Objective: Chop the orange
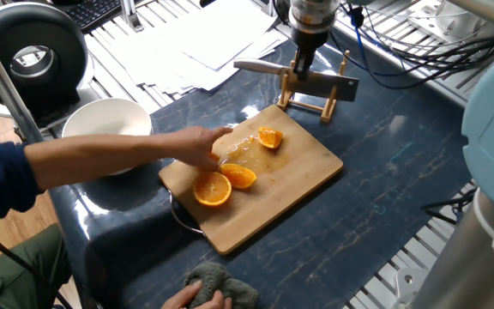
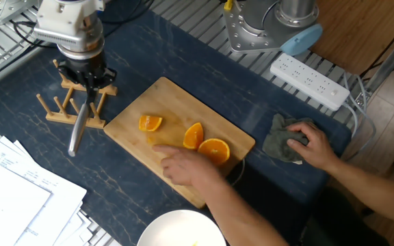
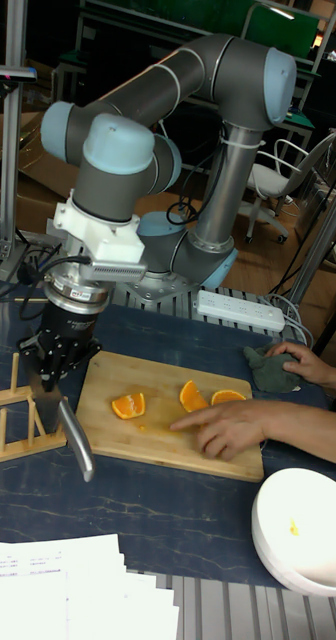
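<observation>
Orange, the chunky domed bright piece with peel on [image 1: 269, 137] [image 2: 150, 123] [image 3: 128, 406], lies alone on the pale wooden rectangular cutting board [image 1: 303, 176] [image 2: 204, 191] [image 3: 108, 440], cut flesh up. In the one fixed view it sits toward the board's 1 o'clock corner, a short way in from the edges, with bare wood all around it. A slim orange crescent wedge [image 1: 239, 176] [image 2: 193, 135] [image 3: 192, 396] and a round orange half showing its full cut face [image 1: 212, 189] [image 2: 215, 150] [image 3: 227, 397] lie touching or nearly so, well apart from the domed piece, at its 7 o'clock in that view.

A person's bare hand with a dark blue sleeve [image 1: 197, 146] [image 2: 183, 166] [image 3: 224, 428] rests on the board near the wedge and half, clear of the domed piece. The person's other hand [image 2: 309, 144] [image 3: 303, 360] lies on a crumpled grey-green cloth [image 2: 279, 140] [image 3: 270, 371] off the board.

The black two-finger gripper [image 1: 303, 63] [image 2: 86, 74] [image 3: 58, 366] hangs above a small wooden peg rack [image 1: 316, 101] [image 2: 63, 109] [image 3: 10, 420], beyond the board's edge at 1 o'clock from the domed piece in the one fixed view. Its jaws pinch a steel-bladed kitchen knife [image 1: 294, 75] [image 2: 79, 126] [image 3: 76, 438] by the blade near its handle, held clear of the wood. Rack and board all but touch at their near corners. A white round bowl [image 1: 105, 120] [image 2: 183, 229] [image 3: 303, 530] stands off the board.
</observation>
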Controlling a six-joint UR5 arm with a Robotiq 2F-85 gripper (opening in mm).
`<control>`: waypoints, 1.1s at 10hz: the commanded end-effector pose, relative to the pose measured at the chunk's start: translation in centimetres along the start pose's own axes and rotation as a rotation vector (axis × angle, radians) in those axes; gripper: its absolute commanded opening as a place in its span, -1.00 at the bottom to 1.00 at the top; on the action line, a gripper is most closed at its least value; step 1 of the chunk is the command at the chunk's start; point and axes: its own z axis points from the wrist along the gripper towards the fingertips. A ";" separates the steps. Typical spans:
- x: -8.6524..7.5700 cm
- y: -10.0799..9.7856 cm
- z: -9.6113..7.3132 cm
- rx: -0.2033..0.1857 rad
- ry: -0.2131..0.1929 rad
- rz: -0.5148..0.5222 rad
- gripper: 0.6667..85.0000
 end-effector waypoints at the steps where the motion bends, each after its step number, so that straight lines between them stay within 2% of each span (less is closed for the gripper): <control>1: 0.3 -0.1 1.2 -0.016 -0.030 -0.030 -0.64; 4: 0.1 0.5 1.8 -0.041 -0.048 -0.049 -0.37; 6: 0.2 0.9 1.9 -0.057 -0.042 -0.059 -0.02; 8: 0.5 0.6 1.9 -0.051 -0.033 -0.072 0.21; 10: 1.5 0.1 1.3 -0.035 -0.010 -0.087 0.31; 11: 1.5 0.1 1.6 -0.037 -0.011 -0.093 0.38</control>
